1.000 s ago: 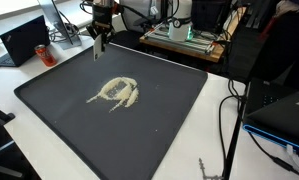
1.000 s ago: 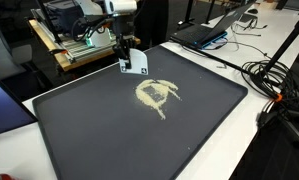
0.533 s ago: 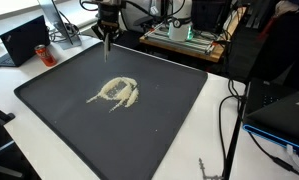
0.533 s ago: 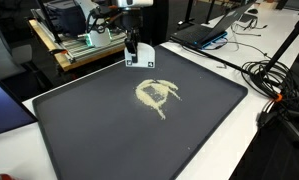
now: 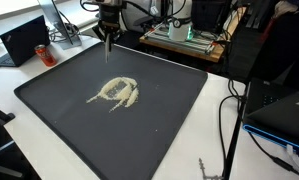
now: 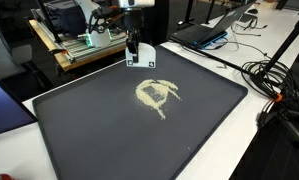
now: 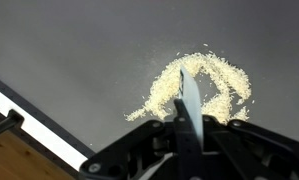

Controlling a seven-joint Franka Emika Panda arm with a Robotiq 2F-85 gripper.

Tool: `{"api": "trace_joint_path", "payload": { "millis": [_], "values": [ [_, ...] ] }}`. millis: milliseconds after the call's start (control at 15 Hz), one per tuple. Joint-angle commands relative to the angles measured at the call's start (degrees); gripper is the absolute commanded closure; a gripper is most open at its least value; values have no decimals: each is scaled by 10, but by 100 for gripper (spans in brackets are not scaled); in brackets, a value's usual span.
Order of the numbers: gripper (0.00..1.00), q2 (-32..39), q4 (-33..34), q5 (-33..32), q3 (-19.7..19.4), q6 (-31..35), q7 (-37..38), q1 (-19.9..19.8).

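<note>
Dark mat (image 5: 49, 95) covers most of the white table (image 6: 221, 140), with a laptop (image 5: 24, 40) off past one corner. My gripper (image 6: 132, 46) is up at the mat's far edge, clamped tight on a thin white card (image 6: 142, 59) held edge-on in the wrist view. The loose pile of pale grains (image 6: 157, 95) sits mid-mat, well apart from the card, nothing touching it.

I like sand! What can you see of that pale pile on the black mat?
The pile is pale tan loose grains, spread thin in a rough ring with streaks trailing off one side. It lies flat near the middle of the mat, touching only that. The tool, gripping a white card, is apart from it, by the mat's edge.
</note>
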Motion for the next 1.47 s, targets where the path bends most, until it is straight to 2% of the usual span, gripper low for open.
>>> {"api": "trace_joint_path", "payload": {
  "millis": [0, 200, 333, 667, 1400],
  "values": [
    [99, 12, 26, 46, 18, -29, -79, -15],
    [99, 34, 68, 118, 28, -81, -183, -22],
    [99, 52, 103, 145, 31, -122, -221, -27],
    [99, 121, 176, 125, 39, -159, -246, -35],
    [99, 259, 247, 111, 60, -139, -260, -64]
  ]
}}
